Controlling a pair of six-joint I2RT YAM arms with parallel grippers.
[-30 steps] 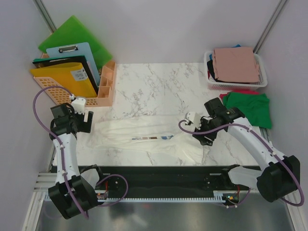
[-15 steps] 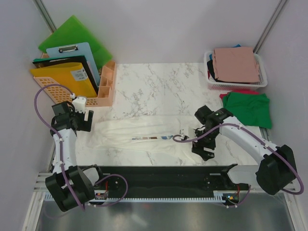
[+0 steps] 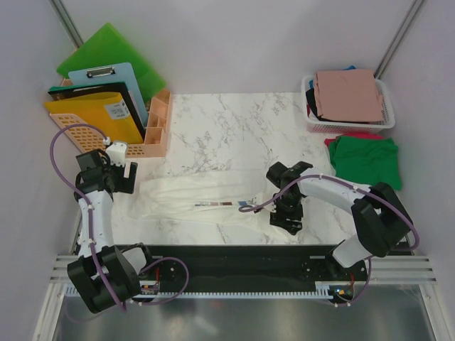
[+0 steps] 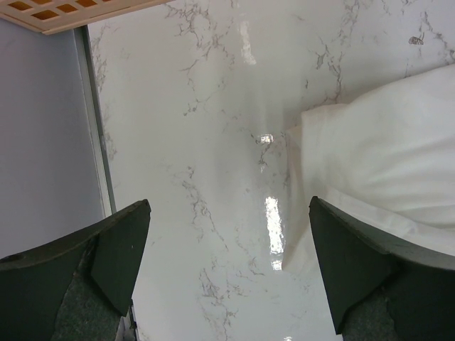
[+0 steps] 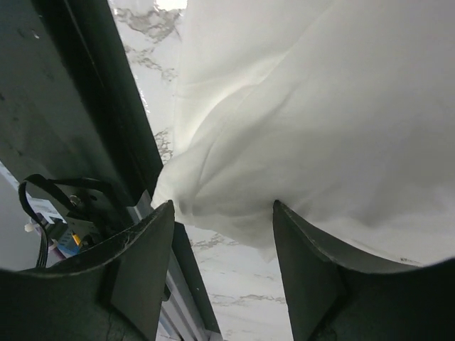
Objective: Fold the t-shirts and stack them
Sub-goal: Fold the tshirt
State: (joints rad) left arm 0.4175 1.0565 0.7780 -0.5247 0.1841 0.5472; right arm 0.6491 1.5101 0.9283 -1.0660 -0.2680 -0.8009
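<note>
My left gripper (image 4: pixel 229 206) hangs with its jaws spread wide and nothing between them. Under it is bare marble table (image 3: pixel 227 128). The 9 o'clock end of the cream-white t-shirt (image 3: pixel 192 195) comes into the wrist view from 3 o'clock and passes beneath one fingertip (image 4: pixel 334 234).

That shirt lies flattened in a long band across the near half of the table, running from 9 o'clock to 3 o'clock. Its small chest print (image 3: pixel 224 204) faces up around the middle.

My right gripper (image 5: pixel 219 206) is down at the band's 3 o'clock end, close to the table's 6 o'clock edge. Its jaws stand partly apart with a rumpled cream hem filling the gap between them (I cannot tell whether the pads press on the cloth or only straddle it).

The green t-shirt (image 3: pixel 366 160) lies loosely folded at the table's 3 o'clock edge, with a sliver of the red one (image 3: pixel 355 135) showing at its 12 o'clock side. Just past that, in the 1 o'clock corner, the dusty-pink t-shirt (image 3: pixel 348 96) sits folded on top of the white mesh basket (image 3: pixel 311 126), with the black one (image 3: pixel 311 99) peeking out at its 9 o'clock side.

At 10 o'clock an orange organiser (image 3: pixel 153 124) holds clipboards and a green folder board (image 3: pixel 106 50).
</note>
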